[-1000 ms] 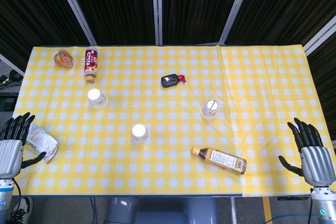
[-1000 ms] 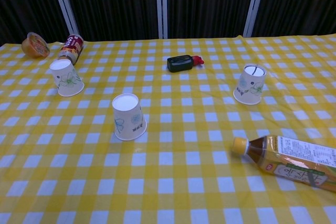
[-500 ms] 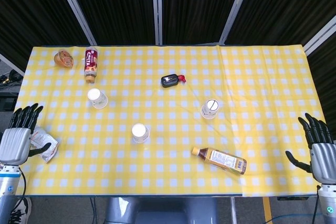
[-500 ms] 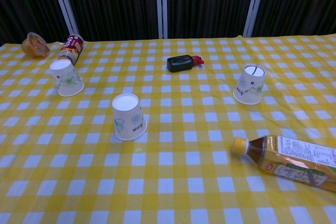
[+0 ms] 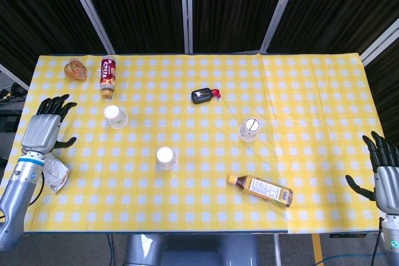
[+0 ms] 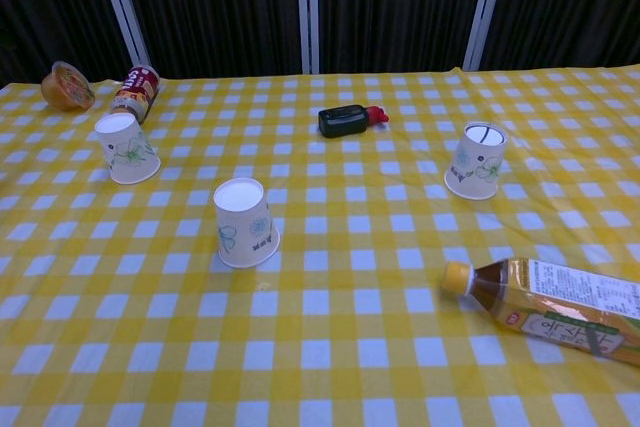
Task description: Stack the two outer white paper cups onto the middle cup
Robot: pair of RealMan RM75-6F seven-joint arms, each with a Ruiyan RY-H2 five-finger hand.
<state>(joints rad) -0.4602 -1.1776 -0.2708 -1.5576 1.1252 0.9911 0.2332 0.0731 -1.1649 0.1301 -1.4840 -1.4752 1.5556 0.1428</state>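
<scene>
Cups (image 5: 166, 157) untouched; both hands' fingers spread, empty, right hand (image 5: 388, 175) partly cut off at frame edge.

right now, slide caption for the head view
Three upturned paper cups unstacked on a yellow checked table, both hands open.

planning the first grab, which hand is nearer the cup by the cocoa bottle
Left. The left hand hovers open just left of that cup; the right hand is at the table's far right edge.

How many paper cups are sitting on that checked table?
3. The left cup stands near the brown bottle, the middle cup is nearest the front edge, and the right cup sits behind the lying tea bottle. None appears hidden.
</scene>
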